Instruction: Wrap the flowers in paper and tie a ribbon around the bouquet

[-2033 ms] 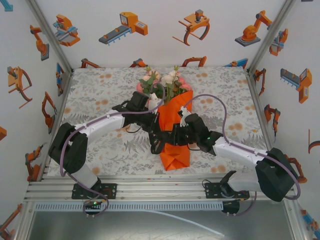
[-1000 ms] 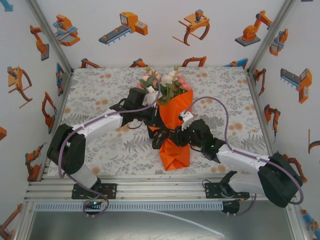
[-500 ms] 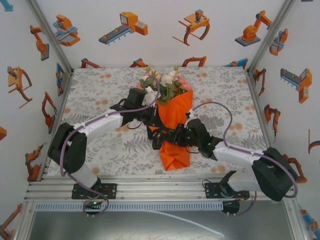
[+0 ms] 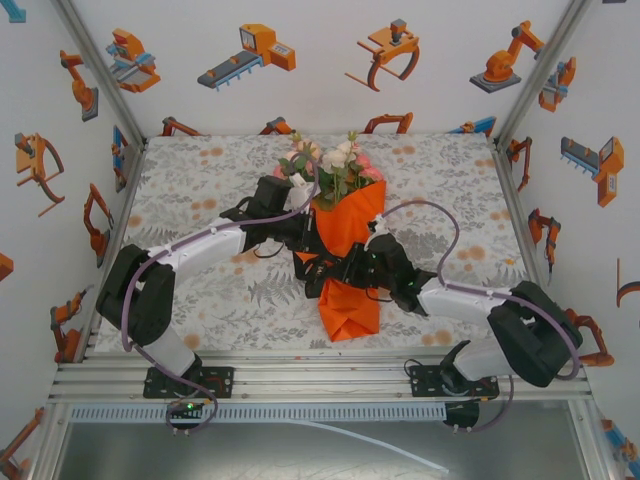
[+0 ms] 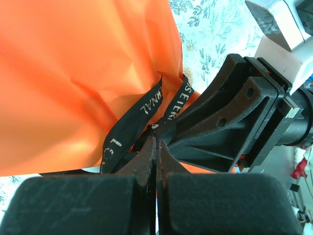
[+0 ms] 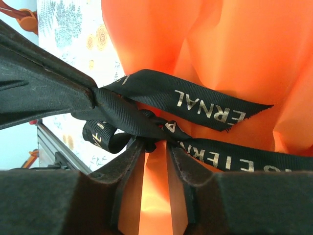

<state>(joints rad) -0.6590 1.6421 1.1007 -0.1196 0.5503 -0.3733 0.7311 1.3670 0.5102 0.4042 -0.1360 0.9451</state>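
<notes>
Floral tablecloth [image 4: 200,200], orange-wrapped bouquet [image 4: 345,215] — left pincer [image 5: 155,139] clamps the ribbon [image 6: 210,105], right pincer [image 6: 154,144] is closing on its knot [image 6: 146,125]. I should pull apart evenly, gently — sparing the paper [image 5: 73,73].

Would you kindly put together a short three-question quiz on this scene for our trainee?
1. True or false: the left fingers are shut on the ribbon.
2. The paper is: A green, B orange, C blue.
3. Fill in: the flowers point toward the ___ edge of the table.
Key: 1 true; 2 B; 3 far.
</notes>
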